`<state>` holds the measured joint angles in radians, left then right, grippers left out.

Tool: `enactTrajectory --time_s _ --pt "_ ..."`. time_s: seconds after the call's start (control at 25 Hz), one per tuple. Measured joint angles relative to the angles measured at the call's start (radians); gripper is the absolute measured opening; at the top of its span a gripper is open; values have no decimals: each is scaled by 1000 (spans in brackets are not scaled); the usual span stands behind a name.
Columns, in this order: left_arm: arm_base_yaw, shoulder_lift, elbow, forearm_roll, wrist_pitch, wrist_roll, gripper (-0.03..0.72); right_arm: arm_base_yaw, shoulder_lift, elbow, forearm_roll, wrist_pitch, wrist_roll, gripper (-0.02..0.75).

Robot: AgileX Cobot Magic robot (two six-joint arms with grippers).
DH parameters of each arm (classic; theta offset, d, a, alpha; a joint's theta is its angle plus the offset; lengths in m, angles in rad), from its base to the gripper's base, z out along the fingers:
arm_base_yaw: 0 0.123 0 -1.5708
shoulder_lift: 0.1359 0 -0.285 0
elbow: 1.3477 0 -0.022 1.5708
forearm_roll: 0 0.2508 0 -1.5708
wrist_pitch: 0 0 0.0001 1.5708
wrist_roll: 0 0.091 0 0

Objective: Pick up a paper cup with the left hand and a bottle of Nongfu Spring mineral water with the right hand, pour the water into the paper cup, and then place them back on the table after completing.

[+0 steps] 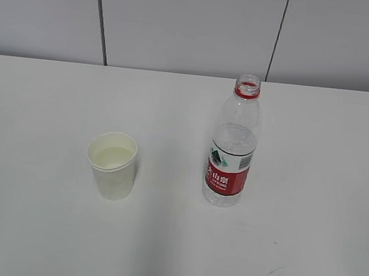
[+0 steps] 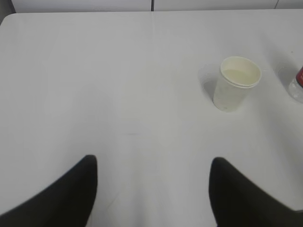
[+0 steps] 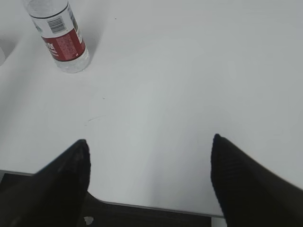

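Left gripper (image 2: pixel 152 189) and right gripper (image 3: pixel 149 182) both spread wide and empty above table (image 1: pixel 27 227), fingertips cropped; paper cup (image 1: pixel 112 165) and uncapped bottle (image 1: pixel 232 143) upright, apart, water (image 1: pixel 114 157) faintly visible.

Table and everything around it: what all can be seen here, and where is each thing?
Paper cup: one, off-white, upright left of the middle, some clear water inside.
Water bottle: one, clear plastic, red label and red neck ring, no cap on, upright to the right of the cup and apart from it, water reaching about halfway up.
Table: one, plain white, under both.
Wall: pale grey panels with dark seams, behind the table.
Left end effector: one, black, open, holding nothing, over bare table short of the cup.
Right end effector: one, black, open, holding nothing, near the table's edge, short of the bottle.
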<state>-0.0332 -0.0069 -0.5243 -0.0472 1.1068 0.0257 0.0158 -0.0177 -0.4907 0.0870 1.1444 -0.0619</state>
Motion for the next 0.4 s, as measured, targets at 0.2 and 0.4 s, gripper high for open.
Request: enactTrajectory --time_s 0.2,0.4 --pt "0 0 0 0 0 0 461 0 0 0 0 0 0 587" --pt "0 0 0 0 0 0 461 0 0 0 0 0 0 587"
